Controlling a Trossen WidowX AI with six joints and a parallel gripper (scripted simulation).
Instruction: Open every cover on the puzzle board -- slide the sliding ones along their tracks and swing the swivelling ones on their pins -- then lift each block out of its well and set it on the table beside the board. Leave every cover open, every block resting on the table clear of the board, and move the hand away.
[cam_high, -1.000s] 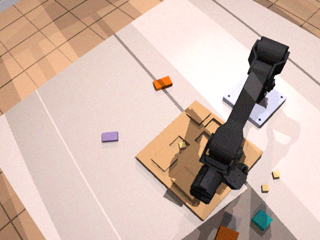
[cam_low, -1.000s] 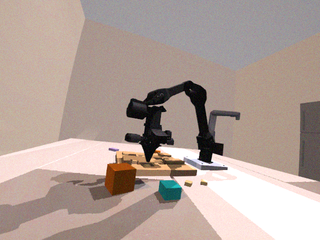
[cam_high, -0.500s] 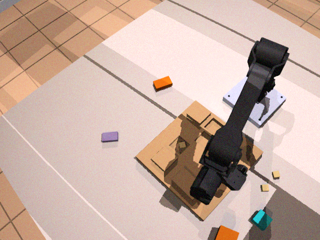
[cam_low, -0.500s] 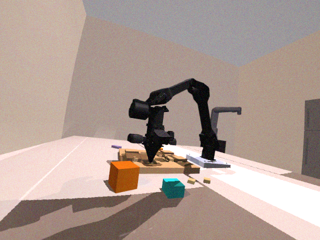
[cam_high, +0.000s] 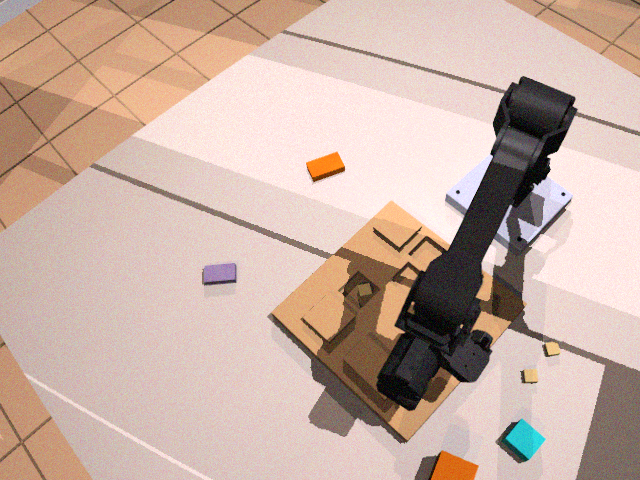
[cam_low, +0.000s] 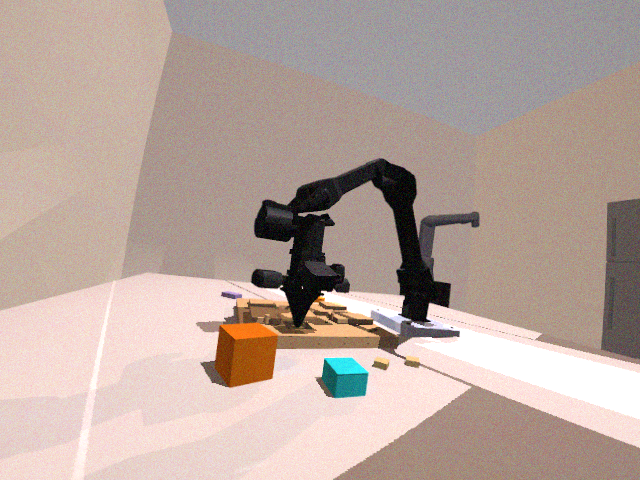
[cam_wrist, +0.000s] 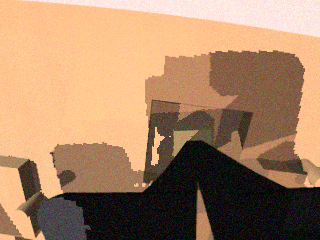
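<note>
My gripper (cam_low: 298, 324) (cam_wrist: 194, 148) is shut and empty, its pointed tips low over an open well near the front of the wooden board (cam_high: 412, 424) (cam_low: 338, 341) (cam_wrist: 85, 90). In the wrist view a small yellowish block (cam_wrist: 184, 137) shows in that well, partly hidden by the tips. Another small block (cam_high: 364, 289) is in an uncovered well beside a square cover (cam_high: 329, 316). Two small yellow blocks lie on the table off the board's right side, one nearer (cam_high: 529, 376) (cam_low: 381, 363) and one farther (cam_high: 552, 349) (cam_low: 412, 361). The arm hides the fingertips and part of the board in the top view.
An orange cube (cam_high: 454, 469) (cam_low: 245, 356) and a cyan block (cam_high: 524, 439) (cam_low: 345, 378) stand in front of the board. A flat orange block (cam_high: 325, 165) and a purple block (cam_high: 219, 273) (cam_low: 231, 295) lie beyond it. The arm's pale base plate (cam_high: 535, 222) is close to the board.
</note>
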